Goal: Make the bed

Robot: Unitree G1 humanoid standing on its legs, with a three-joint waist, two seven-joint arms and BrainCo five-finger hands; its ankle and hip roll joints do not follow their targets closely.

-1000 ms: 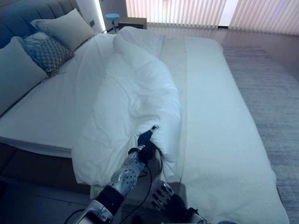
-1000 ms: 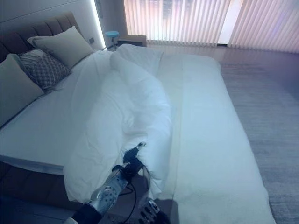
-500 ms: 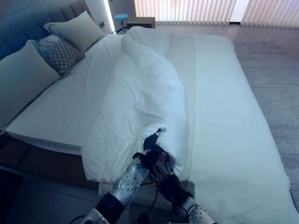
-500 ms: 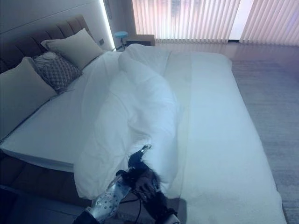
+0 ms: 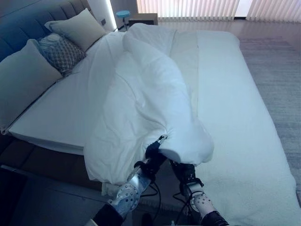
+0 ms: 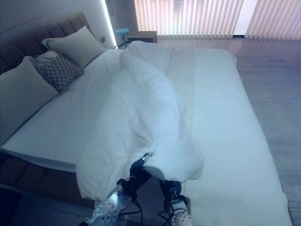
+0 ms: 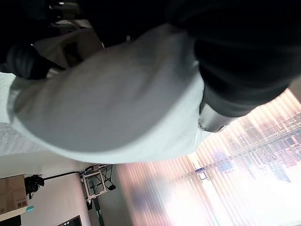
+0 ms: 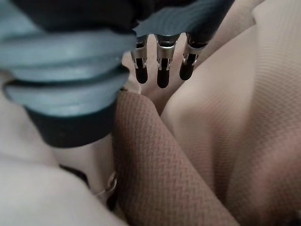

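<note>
A white duvet lies bunched in a long ridge down the middle of the bed. Its near end hangs over the near side edge and bulges out to the right. My left hand is at that near edge, shut on a corner of the duvet. My right hand reaches up under the bulging fold beside it. In the right wrist view its fingers are straight, with folds of cloth close round them.
Two plain pillows and a patterned cushion lean on the padded headboard at the left. The bare sheet shows left of the duvet. A nightstand and a blue stool stand behind the bed; a grey rug lies to the right.
My right hand has come up from low beside the bed and gone under the duvet's near end, which now bulges out to the right. The left hand keeps its hold. The camera shifted a little.
</note>
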